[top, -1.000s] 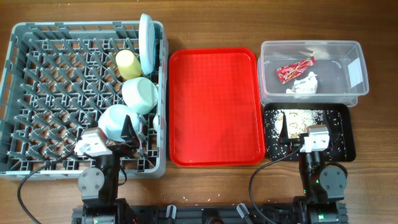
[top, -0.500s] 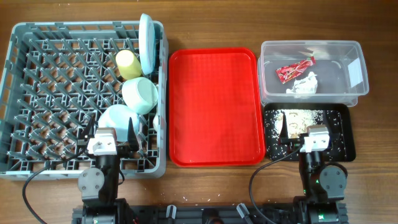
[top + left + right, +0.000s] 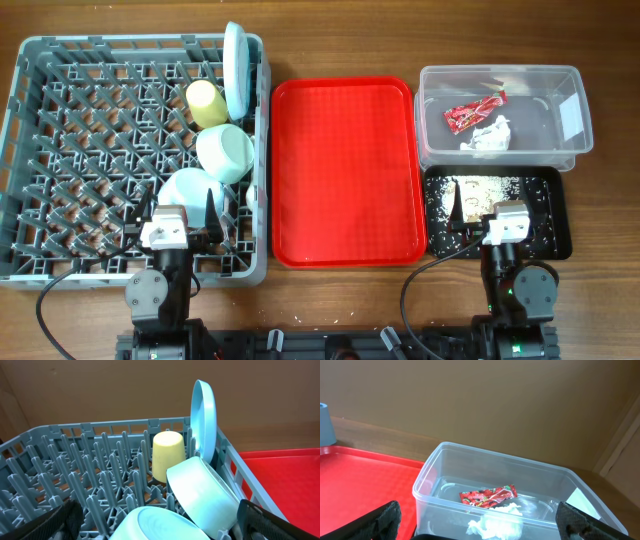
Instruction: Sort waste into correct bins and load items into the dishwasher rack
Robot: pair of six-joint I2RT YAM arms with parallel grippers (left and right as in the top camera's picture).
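Wood table (image 3: 330,292): rack (image 3: 60,150) at left holds plate (image 3: 236,65) on edge, cup (image 3: 204,100) and bowl (image 3: 225,150) along its right side; tub (image 3: 562,108) at upper right holds wrapper (image 3: 474,111) and napkin (image 3: 487,136); rice (image 3: 485,187) lies in black tray (image 3: 556,215) below; left gripper (image 3: 178,208) and right gripper (image 3: 500,208) both gape, grasping nothing

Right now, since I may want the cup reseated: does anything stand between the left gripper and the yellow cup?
Yes. Two bowls in the dishwasher rack: a pale blue bowl directly ahead of the left gripper, then the mint green bowl, just before the yellow cup.
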